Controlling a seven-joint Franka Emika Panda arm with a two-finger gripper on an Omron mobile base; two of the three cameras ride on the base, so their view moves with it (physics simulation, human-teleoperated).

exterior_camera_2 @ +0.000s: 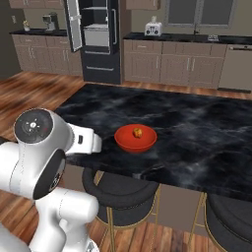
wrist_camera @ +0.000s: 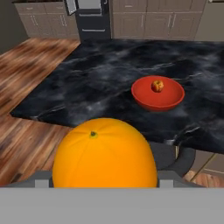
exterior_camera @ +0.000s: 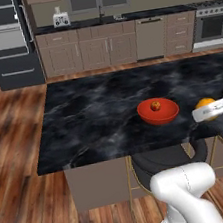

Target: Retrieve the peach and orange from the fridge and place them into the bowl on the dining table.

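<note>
My gripper (exterior_camera: 204, 109) is shut on the bright orange (exterior_camera: 204, 103), held above the near right edge of the dining table (exterior_camera: 93, 111). In the hand view the orange (wrist_camera: 105, 155) is large and close, and the fingertips show on either side of it. The glossy red bowl (exterior_camera: 149, 116) stands on the black marble just left of the gripper, with the mottled peach (exterior_camera: 155, 106) lying inside it. From the right base the bowl (exterior_camera_2: 127, 142) and peach (exterior_camera_2: 138, 132) sit near the table's front edge. Against the far wall the black fridge (exterior_camera: 5, 43) has its upper door swung open.
Dark round stools (exterior_camera_2: 118, 189) are tucked under the table's near edge, below the arm. Brown cabinets (exterior_camera: 94, 48) with a toaster (exterior_camera: 60, 20) and an oven (exterior_camera: 211, 25) line the back wall. Wooden floor (exterior_camera: 18, 147) lies open to the table's left.
</note>
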